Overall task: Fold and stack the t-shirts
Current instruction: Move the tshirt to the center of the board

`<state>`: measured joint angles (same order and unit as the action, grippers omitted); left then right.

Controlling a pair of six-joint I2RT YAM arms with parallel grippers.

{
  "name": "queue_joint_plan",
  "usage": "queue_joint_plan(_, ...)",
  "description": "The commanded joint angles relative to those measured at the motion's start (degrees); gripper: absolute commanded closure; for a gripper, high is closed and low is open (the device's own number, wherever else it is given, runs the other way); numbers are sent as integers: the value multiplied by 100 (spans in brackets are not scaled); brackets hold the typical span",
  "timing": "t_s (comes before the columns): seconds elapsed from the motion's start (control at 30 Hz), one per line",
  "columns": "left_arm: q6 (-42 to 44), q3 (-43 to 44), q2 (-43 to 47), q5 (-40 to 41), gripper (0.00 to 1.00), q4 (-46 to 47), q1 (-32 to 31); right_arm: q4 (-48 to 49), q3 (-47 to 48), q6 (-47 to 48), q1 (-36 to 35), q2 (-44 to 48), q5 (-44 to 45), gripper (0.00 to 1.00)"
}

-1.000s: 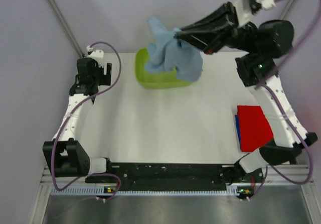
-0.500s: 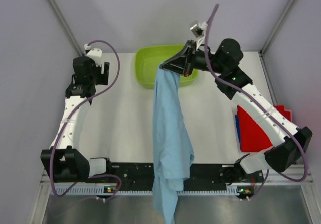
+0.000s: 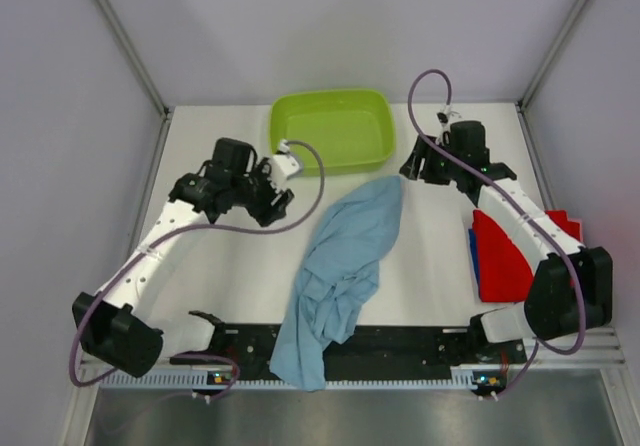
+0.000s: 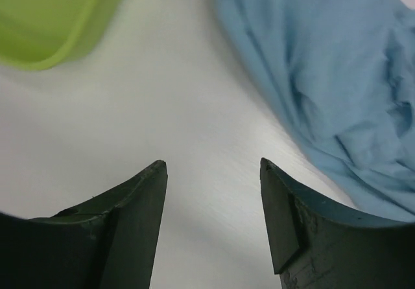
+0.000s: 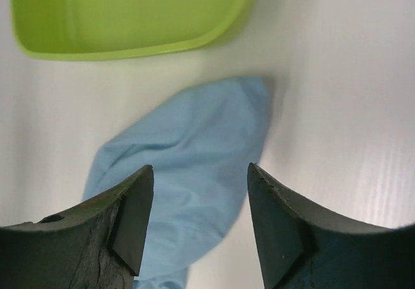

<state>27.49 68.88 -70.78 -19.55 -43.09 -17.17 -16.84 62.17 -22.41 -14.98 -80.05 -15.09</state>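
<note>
A light blue t-shirt (image 3: 340, 266) lies crumpled on the table, stretching from near the basin down over the front rail. In the right wrist view its upper end (image 5: 194, 146) sits below my right gripper (image 5: 200, 167), which is open and holds nothing. That right gripper (image 3: 412, 166) hovers just right of the shirt's top end. My left gripper (image 3: 276, 194) is left of the shirt, open, with bare table between its fingers (image 4: 211, 162); the shirt (image 4: 324, 75) shows to its right. A folded red t-shirt (image 3: 505, 254) lies on a folded darker blue one (image 3: 470, 256) at the right edge.
A lime-green basin (image 3: 330, 156) stands at the back centre with nothing visible inside; its rim also shows in the left wrist view (image 4: 52, 49) and its edge in the right wrist view (image 5: 130, 46). The black front rail (image 3: 400, 346) runs along the near edge between the arm bases.
My right gripper opened and let go of the light blue shirt, which dropped onto the table. The right arm drew back right. The left arm swung from the back left toward the shirt.
</note>
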Motion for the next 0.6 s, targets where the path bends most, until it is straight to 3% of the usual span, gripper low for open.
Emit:
queue_joint_plan(0.0, 1090, -461, 231, -444, 36, -1289, -1277, -364, 85, 623, -91, 410, 990, 41)
queue_joint_plan(0.13, 1523, -1244, 408, -717, 18, -1606, -2280, -364, -99, 1151, -741, 622, 44, 40)
queue_joint_plan(0.17, 1488, -1402, 390, -734, 6, -1502, -2456, -372, -178, 1082, -839, 570, -133, 39)
queue_joint_plan(0.2, 1453, -1613, 381, -734, 2, -1344, -2588, -390, -257, 881, -935, 483, -160, 38)
queue_joint_plan(0.33, 1137, -2211, 285, -463, 2, -456, -3335, -206, -670, 169, -1129, -97, 111, 31)
queue_joint_plan(0.57, 1004, -2686, -304, -68, 2, 344, -4355, 216, -821, 114, -1472, -1196, 726, 24)
